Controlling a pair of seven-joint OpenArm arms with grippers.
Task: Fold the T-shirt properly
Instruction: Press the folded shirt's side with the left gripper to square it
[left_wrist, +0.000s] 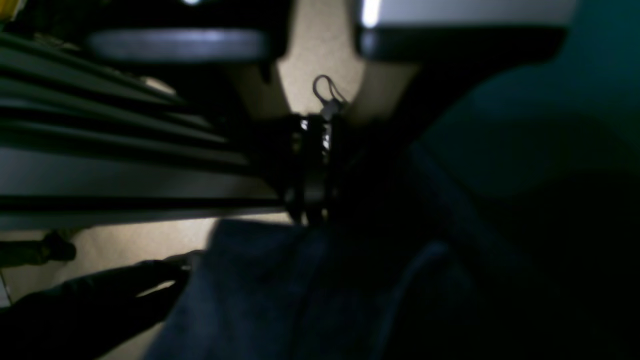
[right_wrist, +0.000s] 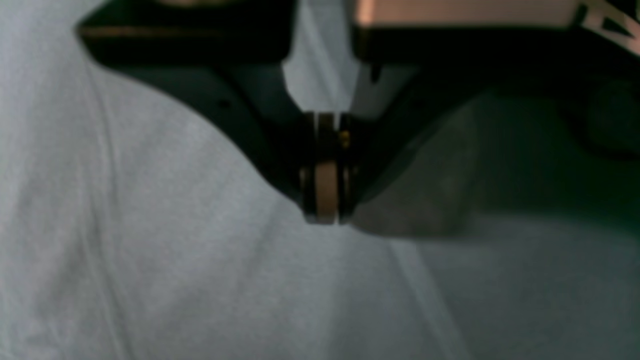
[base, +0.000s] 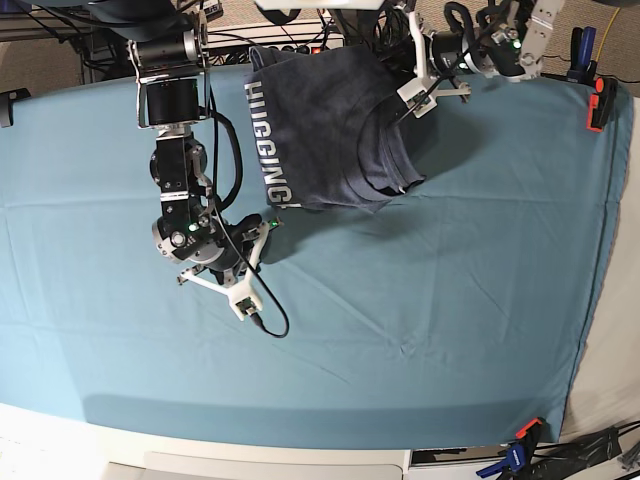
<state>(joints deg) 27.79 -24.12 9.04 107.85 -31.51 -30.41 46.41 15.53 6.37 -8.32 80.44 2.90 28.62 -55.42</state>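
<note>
I grip the slate blue-grey cotton T-shirt (base: 330, 130) with my left gripper closed on its edge at two o'clock, right gripper (base: 268, 222) shut but empty at seven. Mid-fold, I judge; next, lay it flat on the teal-clothed worktop (base: 450, 300).

My table's teal cloth (base: 420, 300) stretches wide, lightly creased; the blue-grey T-shirt (base: 330, 120) lies bunched at its far edge, and clamps (base: 518, 452) pin its corners.

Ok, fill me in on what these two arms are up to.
They are folding the T-shirt on the teal table cloth. The right gripper hovers beside its lettered edge with jaws shut on nothing; the left gripper holds the far side near the table's back edge. The shirt lies bunched and partly doubled over, not yet neatly folded.
</note>
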